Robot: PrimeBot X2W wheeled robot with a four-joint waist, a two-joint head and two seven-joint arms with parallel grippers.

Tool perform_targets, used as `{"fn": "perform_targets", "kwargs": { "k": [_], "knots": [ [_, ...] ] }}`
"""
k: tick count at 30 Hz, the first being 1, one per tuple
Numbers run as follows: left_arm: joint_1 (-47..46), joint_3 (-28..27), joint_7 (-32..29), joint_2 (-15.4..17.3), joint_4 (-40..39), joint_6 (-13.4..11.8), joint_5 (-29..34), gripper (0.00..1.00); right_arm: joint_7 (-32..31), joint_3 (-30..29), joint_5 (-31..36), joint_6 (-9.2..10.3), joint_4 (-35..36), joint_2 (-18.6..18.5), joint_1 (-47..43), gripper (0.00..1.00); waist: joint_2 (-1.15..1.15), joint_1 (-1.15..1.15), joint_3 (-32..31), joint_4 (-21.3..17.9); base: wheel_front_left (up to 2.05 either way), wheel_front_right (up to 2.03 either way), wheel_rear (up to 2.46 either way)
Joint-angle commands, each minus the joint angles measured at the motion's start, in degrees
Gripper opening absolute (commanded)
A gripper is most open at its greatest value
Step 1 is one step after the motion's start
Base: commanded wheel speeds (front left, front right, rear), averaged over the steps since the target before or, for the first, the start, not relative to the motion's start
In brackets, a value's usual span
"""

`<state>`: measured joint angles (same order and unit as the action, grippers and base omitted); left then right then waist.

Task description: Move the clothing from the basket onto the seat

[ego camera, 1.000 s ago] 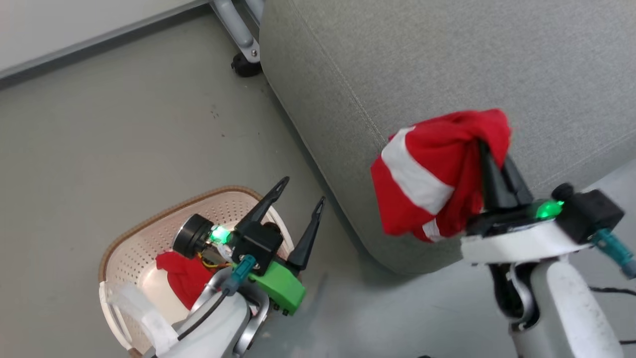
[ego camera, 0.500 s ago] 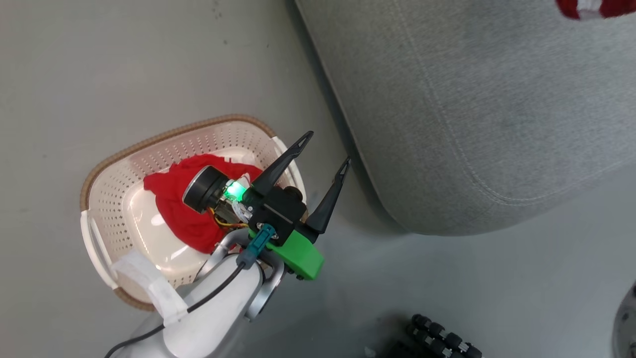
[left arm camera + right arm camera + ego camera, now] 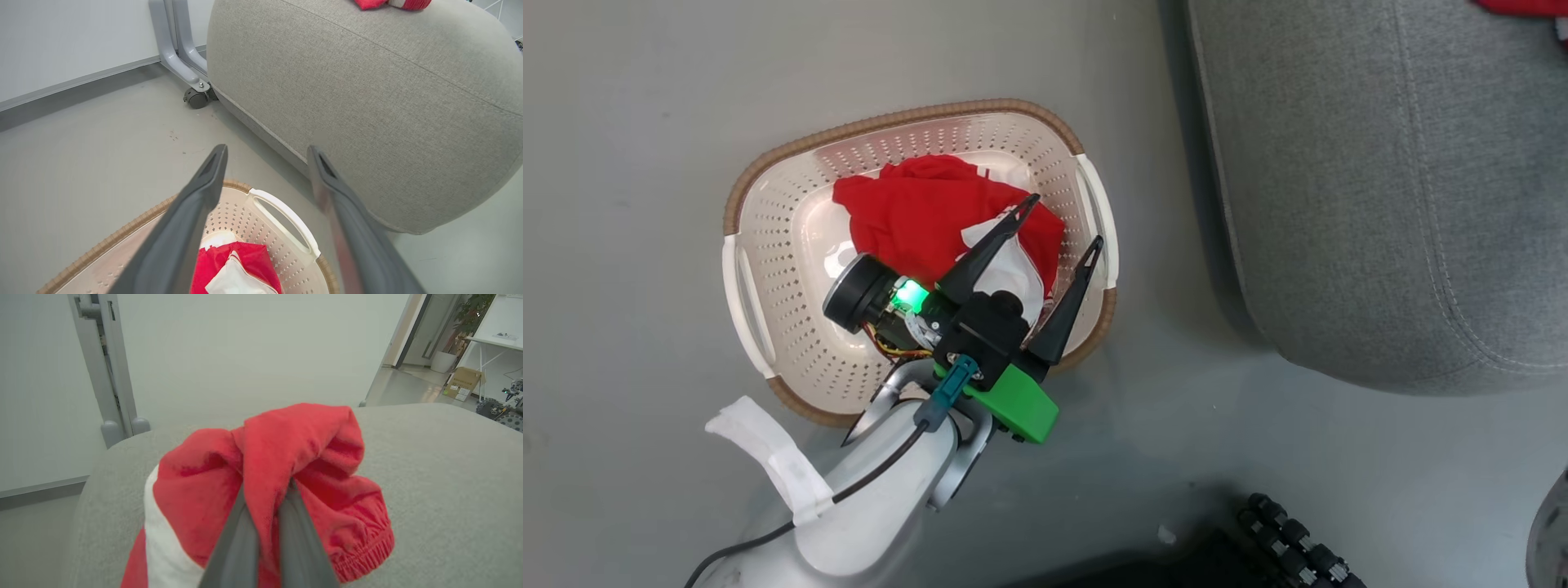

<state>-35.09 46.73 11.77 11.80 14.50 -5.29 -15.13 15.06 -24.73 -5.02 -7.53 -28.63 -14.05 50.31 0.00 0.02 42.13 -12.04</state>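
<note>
Placement of the first garment (image 3: 286, 477) in hand: pinched hard between the closed right jaws, bunched over their tips, red folds and a broad white panel spilling to either side, up over the top of the grey seat (image 3: 1380, 204) and well in from its rounded edge. Hard to tell from the right wrist view whether resting on the seat or hanging just clear of it; from the left wrist view, no more than a scrap of red and white at the crest of the seat. Down in the basket (image 3: 768, 269), crumpled, the second garment (image 3: 923, 204), white patch uppermost, towards the side nearest the seat. Basket itself on the floor (image 3: 645, 163), near the seat but apart from it, a strip of bare floor between. Left jaws spread wide and holding nothing, poised above the basket by its seat-side handle (image 3: 1098, 204), tips aimed out over the cloth rather than down into it. By judgement about halfway: one piece out, one piece to go. Next for the right side, most likely: lower onto the seat, part the jaws, draw back slowly, with care for folds wrapped round the tips and apt to snag or be dragged off. Next for the left side, most likely: tilt down into the basket, straddle a raised fold of red cloth, close, lift clear of the brown rim (image 3: 890, 122).
</note>
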Motion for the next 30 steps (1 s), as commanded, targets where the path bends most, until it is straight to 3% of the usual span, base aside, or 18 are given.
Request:
{"fn": "perform_targets", "kwargs": {
  "k": [1, 2, 3, 4, 10, 14, 23, 30],
  "knots": [
    [-0.6, 0.1, 0.4, 0.0, 0.2, -0.1, -0.6, 1.0, 0.2, -1.0, 0.5, 0.08, -0.2, 0.8, -2.0, 0.0, 0.0, -0.02, 0.1, 0.7, 0.0, 0.0, 0.0],
    [-0.5, 0.0, 0.6, 0.0, 0.3, -0.1, -0.6, 1.0, 0.2, -1.4, 1.0, 0.08, 0.1, 1.3, -2.9, 0.0, 0.0, -0.02, -0.3, 0.6, 0.0, 0.0, 0.0],
    [-0.4, -0.2, 0.9, 0.2, 0.5, -0.4, -0.6, 1.0, 0.2, -1.9, 1.7, 0.08, 0.6, 1.9, -4.2, 0.42, 0.0, -0.02, -1.0, 0.4, 0.0, 0.0, 0.0],
    [-0.3, -0.5, 1.1, 0.3, 0.7, -0.5, -0.8, 1.0, 0.2, -2.6, 2.2, 0.09, 1.2, 2.7, -5.3, 1.0, 0.0, -0.02, -1.4, 0.3, 0.0, 0.0, 0.0],
    [1.2, -1.6, 2.5, -0.2, 2.2, -1.1, -1.8, 1.0, 0.2, -3.7, 4.5, 0.08, 7.3, 7.4, -14.8, 1.0, 0.0, -0.02, -7.1, 0.3, 0.0, 0.0, 0.0],
    [3.2, -3.0, 3.1, -1.2, 3.5, -1.9, -3.2, 1.0, 0.2, -0.1, 4.4, 0.08, 10.9, 9.3, -21.6, 1.0, 0.0, -0.02, -12.3, 1.4, 0.0, 0.0, 0.0],
    [12.0, -10.7, 3.4, -4.0, 2.7, -3.3, -4.5, 1.0, 0.2, 16.0, 1.9, 0.08, 13.2, 10.6, -33.7, 1.0, 0.0, -0.02, -25.4, 6.3, 0.0, 0.0, 0.0],
    [21.7, -19.4, 3.4, -5.8, 1.1, -3.9, -3.7, 1.0, 0.2, 28.2, -3.6, 0.08, 12.9, 11.1, -39.1, 1.0, 0.0, -0.02, -35.1, 9.3, 0.0, 0.0, 0.0]
  ]
}}
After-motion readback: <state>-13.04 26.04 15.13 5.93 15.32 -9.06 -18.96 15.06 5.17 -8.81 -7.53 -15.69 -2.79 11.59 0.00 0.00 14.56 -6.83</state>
